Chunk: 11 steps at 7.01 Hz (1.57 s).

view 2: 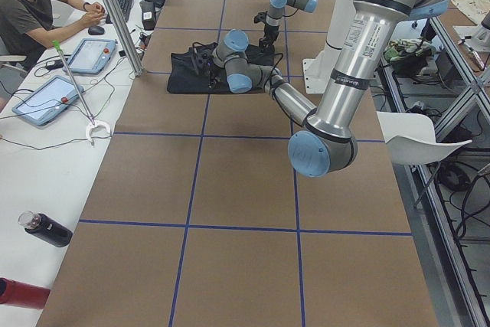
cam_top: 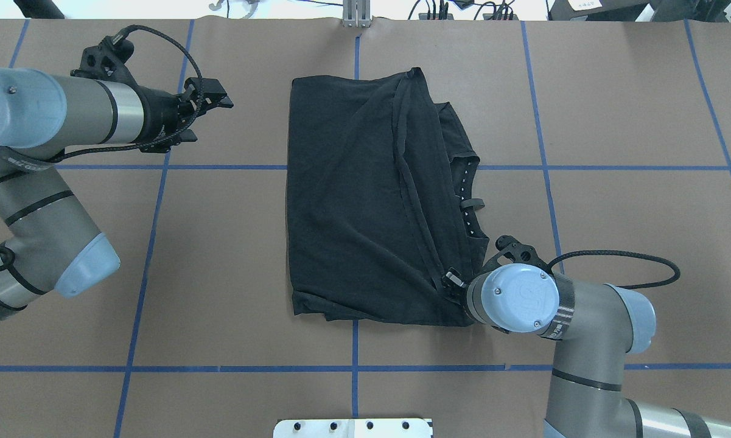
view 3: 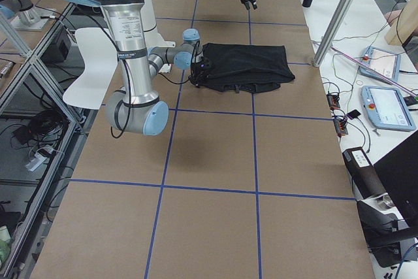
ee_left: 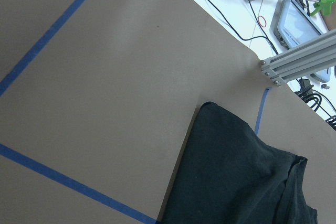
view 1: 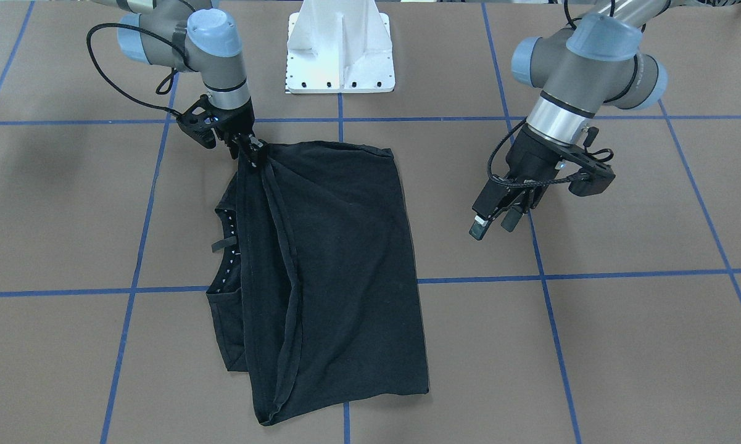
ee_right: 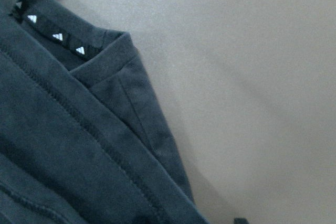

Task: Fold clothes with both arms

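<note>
On the brown paper-covered table with blue tape lines (view 1: 623, 320), the black short-sleeved T-shirt (view 1: 345, 259) lies part-folded at centre, its collar (view 1: 227, 256) showing on the robot's right. The silver-grey jointed right arm (view 1: 216, 55) reaches down to it, while the matching left arm (view 1: 586, 68) hangs well apart. The black right gripper (view 1: 251, 151) is clamped on a bunched shoulder corner. The black left gripper (view 1: 495, 226) is empty, its fingers apart. The shoulder edge runs skewed, so the fold would likely go better if the left gripper took the far corner first and both then carried low and level.
</note>
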Available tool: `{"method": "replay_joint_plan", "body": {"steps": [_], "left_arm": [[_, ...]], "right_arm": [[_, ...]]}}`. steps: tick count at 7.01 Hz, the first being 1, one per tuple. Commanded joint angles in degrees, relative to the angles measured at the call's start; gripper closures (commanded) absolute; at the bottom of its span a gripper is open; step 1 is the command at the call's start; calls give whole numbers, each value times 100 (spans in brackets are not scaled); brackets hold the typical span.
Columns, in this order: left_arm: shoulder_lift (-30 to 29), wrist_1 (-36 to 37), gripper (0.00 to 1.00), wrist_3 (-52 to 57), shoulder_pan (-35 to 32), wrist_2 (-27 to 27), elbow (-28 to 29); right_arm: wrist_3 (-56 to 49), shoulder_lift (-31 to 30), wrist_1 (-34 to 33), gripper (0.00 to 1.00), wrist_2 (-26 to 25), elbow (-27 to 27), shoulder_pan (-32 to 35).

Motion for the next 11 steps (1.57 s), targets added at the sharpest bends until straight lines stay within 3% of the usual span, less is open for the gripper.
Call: {"method": "replay_joint_plan", "body": {"steps": [1,8,9,10,11], "left_arm": [[6,-1,0,-9,0,0,8],[15,-1,0,-132,0,9,-9],[15,-1,0,-158,0,9,-9],[15,-1,0,-158,0,9,-9],[15,-1,0,-167,0,9,-9]], "right_arm": [[-28,5,1,100,4,26,35],[-36,-3,-69,100,31,149,105],[-37,-3,-69,51,22,149,105],[-28,-3,-69,36,5,105,88],[-28,-3,-69,35,4,105,88]]}}
